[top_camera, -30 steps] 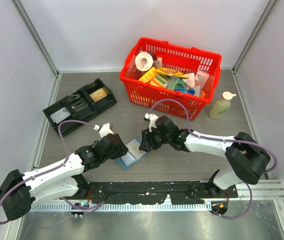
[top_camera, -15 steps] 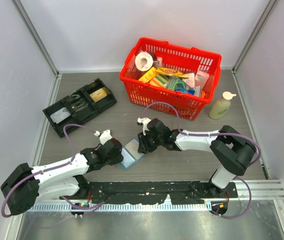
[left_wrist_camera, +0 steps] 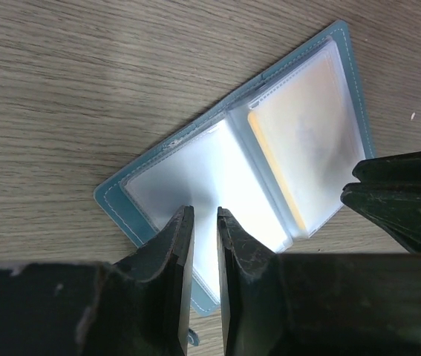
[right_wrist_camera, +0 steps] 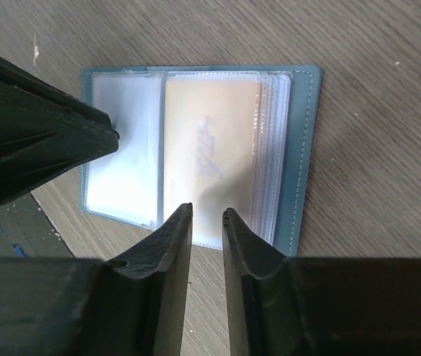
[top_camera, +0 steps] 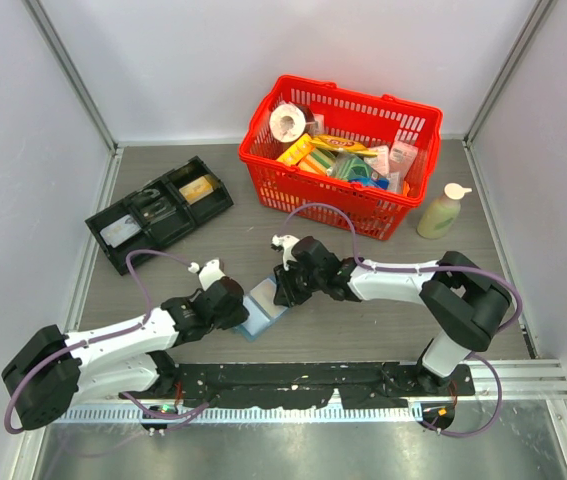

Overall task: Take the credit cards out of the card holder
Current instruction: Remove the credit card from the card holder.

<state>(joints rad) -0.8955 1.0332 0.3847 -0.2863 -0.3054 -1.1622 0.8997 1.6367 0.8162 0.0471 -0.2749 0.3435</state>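
From the top camera, the card holder point(top_camera: 261, 310) lies open on the table point(top_camera: 233, 235), near the front edge and between my two arms. The left end effector point(top_camera: 241, 312) is at its left side and the right end effector point(top_camera: 285, 293) at its far right corner. Behind them, the red basket point(top_camera: 335, 205) is packed with a white roll of tape point(top_camera: 288, 122), yellow boxes point(top_camera: 301, 152) and assorted packets. The black tray point(top_camera: 176, 200) on the left has something yellowish in one compartment and something pale in another. A cream bottle point(top_camera: 441, 212) stands upright just beside the basket.

Left wrist: my left end effector point(left_wrist_camera: 204, 211) hovers over a clear pocket, jaws only a narrow slit apart, nothing gripped that I can see. The orange-tan card point(left_wrist_camera: 307, 141) sits in the neighbouring pocket.

Right wrist: the right end effector point(right_wrist_camera: 207, 211) is over the near edge of the orange-tan card's pocket — a thin gap between the jaws, nothing held. The pocket beside it looks pale; I cannot tell whether a card is inside.
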